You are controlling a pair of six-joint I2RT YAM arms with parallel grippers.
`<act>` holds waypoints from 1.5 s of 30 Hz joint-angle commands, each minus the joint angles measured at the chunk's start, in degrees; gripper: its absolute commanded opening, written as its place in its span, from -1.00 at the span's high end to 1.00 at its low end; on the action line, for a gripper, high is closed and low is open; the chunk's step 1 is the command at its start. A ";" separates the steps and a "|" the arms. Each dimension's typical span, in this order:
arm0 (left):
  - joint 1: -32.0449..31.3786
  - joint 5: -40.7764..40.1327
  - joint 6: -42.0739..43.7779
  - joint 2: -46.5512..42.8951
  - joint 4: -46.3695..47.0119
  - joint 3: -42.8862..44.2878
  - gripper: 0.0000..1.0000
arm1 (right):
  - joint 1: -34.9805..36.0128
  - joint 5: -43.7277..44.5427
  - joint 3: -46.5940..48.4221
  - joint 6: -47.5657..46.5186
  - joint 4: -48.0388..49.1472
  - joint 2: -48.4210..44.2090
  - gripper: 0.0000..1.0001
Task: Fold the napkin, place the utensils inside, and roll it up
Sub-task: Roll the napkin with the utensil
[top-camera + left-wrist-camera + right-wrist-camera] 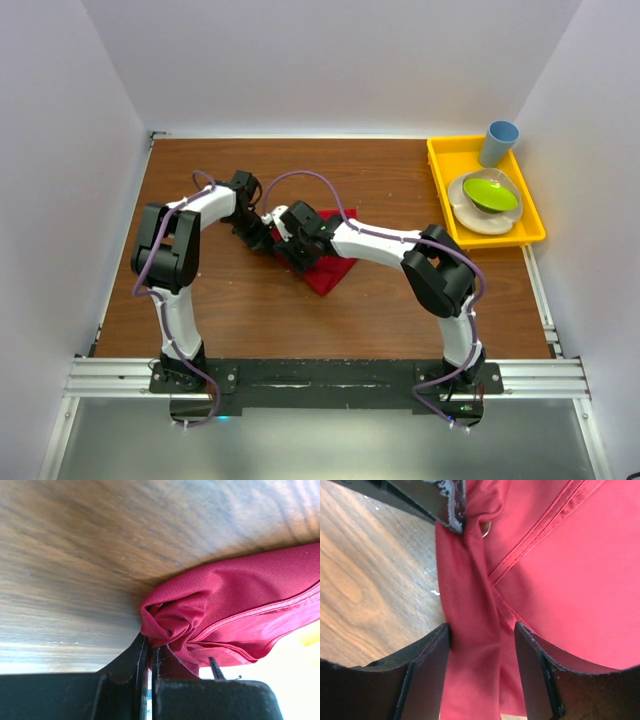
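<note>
Napkin (pixel 225 610) end pinched in clenched left claw (pixel 150 647); right claw (pixel 482 630) released, straddling the rolled fold. Hold the pinch firm, close low, roll evenly along surface (pixel 100 555).

**Desk:** How much of the utensil (pixel 485 528) can you see?

**Operator:** I get only a small metal glint in my right wrist view. The rest is wrapped inside the napkin (pixel 560 580). Overhead, my arms cover most of the napkin, and my left wrist view cuts it off at the right edge.
</note>
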 commanded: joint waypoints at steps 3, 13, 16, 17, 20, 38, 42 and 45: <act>-0.17 -4.25 -0.24 1.49 -6.29 -0.25 1.00 | 2.47 4.37 1.62 -2.83 4.19 -1.09 -0.15; -0.17 -4.87 -0.94 1.93 -6.56 -0.51 1.00 | 5.12 5.88 1.88 -2.38 3.13 -4.51 -0.15; -0.17 -4.69 -1.47 1.84 -6.47 -0.43 1.00 | 5.21 4.82 1.53 -1.68 3.57 -3.56 -0.15; -0.17 -4.69 -1.56 1.76 -6.56 -0.17 1.00 | 5.29 4.90 1.71 -1.59 3.57 -3.03 -0.15; -0.17 -4.61 -1.47 1.75 -7.08 0.45 1.00 | 5.29 5.34 1.62 -1.51 4.36 -1.89 -0.12; -0.08 -1.53 -2.97 0.88 -6.21 -0.43 1.00 | 6.44 6.48 -7.06 2.01 11.38 1.55 -0.04; 0.00 -0.92 -2.97 0.61 -5.85 -0.86 1.00 | 6.44 10.52 -10.33 2.89 13.76 2.16 0.02; 0.00 -0.82 -2.97 0.35 -5.68 -1.39 1.00 | 6.44 12.90 -11.91 3.42 15.35 1.46 0.18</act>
